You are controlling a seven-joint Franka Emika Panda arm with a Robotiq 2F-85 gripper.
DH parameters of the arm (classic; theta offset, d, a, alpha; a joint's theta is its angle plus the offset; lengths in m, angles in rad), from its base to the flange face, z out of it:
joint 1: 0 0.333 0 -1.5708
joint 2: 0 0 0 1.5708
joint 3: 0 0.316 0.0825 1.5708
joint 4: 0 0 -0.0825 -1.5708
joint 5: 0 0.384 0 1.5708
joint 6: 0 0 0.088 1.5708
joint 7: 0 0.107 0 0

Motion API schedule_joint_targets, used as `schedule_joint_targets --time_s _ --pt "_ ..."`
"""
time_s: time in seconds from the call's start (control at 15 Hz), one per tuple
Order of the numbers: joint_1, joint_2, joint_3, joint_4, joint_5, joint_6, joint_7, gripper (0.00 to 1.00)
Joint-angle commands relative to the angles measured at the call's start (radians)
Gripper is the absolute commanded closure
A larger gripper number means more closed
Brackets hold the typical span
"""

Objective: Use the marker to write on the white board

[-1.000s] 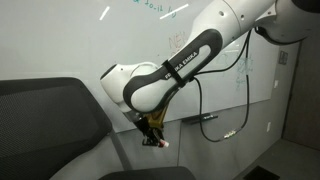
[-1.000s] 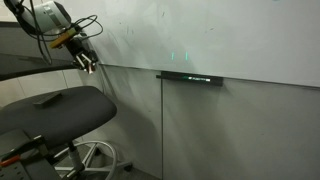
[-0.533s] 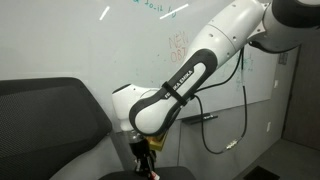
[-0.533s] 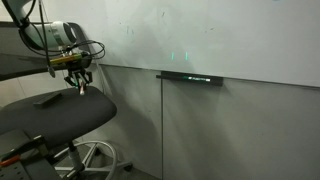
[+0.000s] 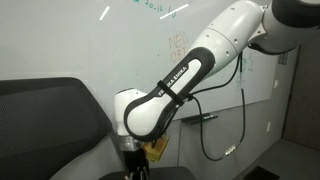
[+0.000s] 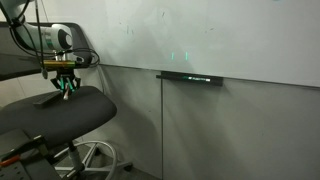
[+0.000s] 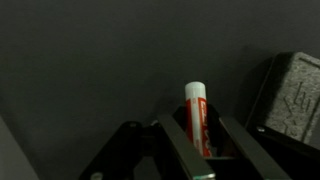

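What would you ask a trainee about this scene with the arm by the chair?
1. True or false: the gripper is over the seat of the office chair, away from the white board.
2. In the wrist view, what sits between the gripper's fingers? A) a red marker with a white end; B) a spoon; C) nothing.
3. Fill in: the thin dark ledge runs along the board's ____ edge.

Key: 1 true; 2 A; 3 lower.
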Motion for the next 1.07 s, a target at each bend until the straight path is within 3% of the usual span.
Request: schedule_joint_targets --time_s 0.0,0.4,1.0 --pt "-0.027 -0.017 0.046 -0.048 0.101 0.053 -0.097 0.94" --pt "-0.06 -0.015 0.065 -0.131 0.241 0.095 -0.144 0.94" --pt "-0.097 0.012 0.046 -0.138 0.327 -0.024 -0.129 0.91"
